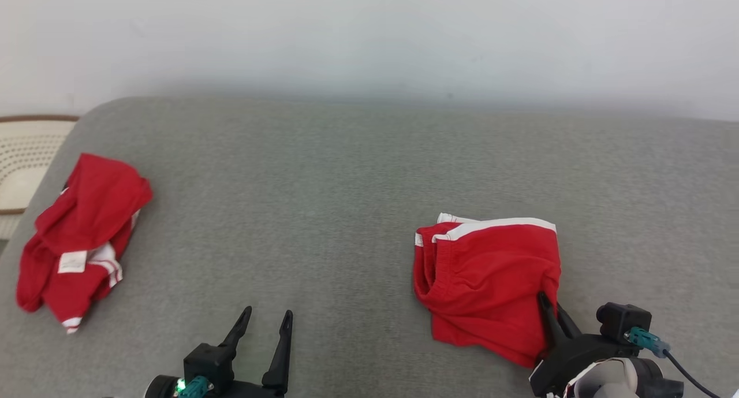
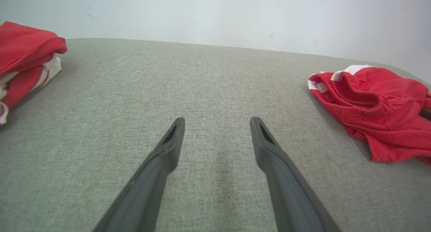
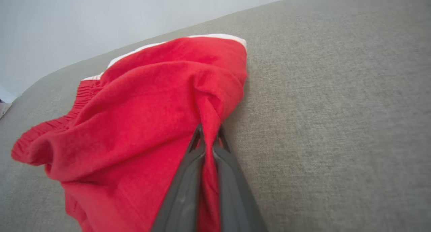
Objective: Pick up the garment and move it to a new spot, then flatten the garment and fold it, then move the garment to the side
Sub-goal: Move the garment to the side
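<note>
Right claw (image 3: 208, 132): clamped on a fold at the shorts' (image 1: 491, 271) near corner.
Left claw (image 1: 268, 314): apart, holding nothing, well left of shorts.
Tip: lift clear before shifting.

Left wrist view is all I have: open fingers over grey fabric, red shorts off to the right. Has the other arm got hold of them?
Observer: Yes. In the right wrist view the right gripper is shut on a pinched ridge of the red shorts.
Operator: Where on them?
Observer: In the head view, at their near right corner. The white-trimmed edge lies on the far side.
Operator: Anything beyond the red pile on my left?
Observer: Yes, a pale perforated object with a brown rim, past the left end of the grey surface and beside the second red garment.
</note>
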{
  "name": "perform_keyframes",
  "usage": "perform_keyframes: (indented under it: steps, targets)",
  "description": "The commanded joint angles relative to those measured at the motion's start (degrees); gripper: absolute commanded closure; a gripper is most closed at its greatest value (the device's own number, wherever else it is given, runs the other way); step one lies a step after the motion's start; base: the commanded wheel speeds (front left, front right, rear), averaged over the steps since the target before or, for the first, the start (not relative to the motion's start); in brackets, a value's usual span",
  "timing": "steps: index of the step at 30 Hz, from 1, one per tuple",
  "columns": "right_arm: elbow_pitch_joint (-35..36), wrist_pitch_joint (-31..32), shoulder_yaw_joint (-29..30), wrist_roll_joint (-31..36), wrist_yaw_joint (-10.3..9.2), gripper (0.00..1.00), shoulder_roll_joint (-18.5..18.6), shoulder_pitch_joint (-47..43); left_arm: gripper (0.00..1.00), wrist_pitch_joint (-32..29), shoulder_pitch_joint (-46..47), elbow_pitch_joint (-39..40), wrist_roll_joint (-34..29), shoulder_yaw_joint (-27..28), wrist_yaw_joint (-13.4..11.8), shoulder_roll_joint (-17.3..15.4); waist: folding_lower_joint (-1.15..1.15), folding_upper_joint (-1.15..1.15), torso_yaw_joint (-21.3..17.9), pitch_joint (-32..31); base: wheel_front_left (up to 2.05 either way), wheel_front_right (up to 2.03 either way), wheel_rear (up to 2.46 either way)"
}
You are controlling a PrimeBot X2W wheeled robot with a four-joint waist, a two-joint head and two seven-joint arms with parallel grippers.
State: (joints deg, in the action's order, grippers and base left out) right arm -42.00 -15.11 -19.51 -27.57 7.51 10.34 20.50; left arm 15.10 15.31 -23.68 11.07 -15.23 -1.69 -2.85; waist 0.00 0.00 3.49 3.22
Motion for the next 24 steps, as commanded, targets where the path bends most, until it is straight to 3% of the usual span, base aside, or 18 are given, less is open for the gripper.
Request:
perform_keyframes:
  steps: [1, 8, 24]
  targets:
    - [-0.37, -0.03, -0.22, 0.01, -0.04, 1.0, 0.08, -0.03, 0.0, 0.09, 0.3, -0.02, 0.15, -0.26, -0.25, -0.07, 0.0, 0.0, -5.28, -0.63, 0.0, 0.0, 0.0]
    - [-0.44, -0.03, -1.54, -0.59, -0.04, 1.0, -0.17, 1.33, 0.0, 0.09, 1.83, -0.01, 0.26, -1.13, -0.44, -0.07, 0.0, 0.0, -12.39, 0.61, 0.0, 0.0, 0.0]
    - [1.02, -0.02, -1.19, -0.68, -0.04, 1.0, -0.92, 2.26, 0.0, 0.09, 5.04, 1.35, -2.08, -1.38, 0.93, -0.09, 0.0, 0.0, -24.19, 4.99, 0.0, 0.0, 0.0]
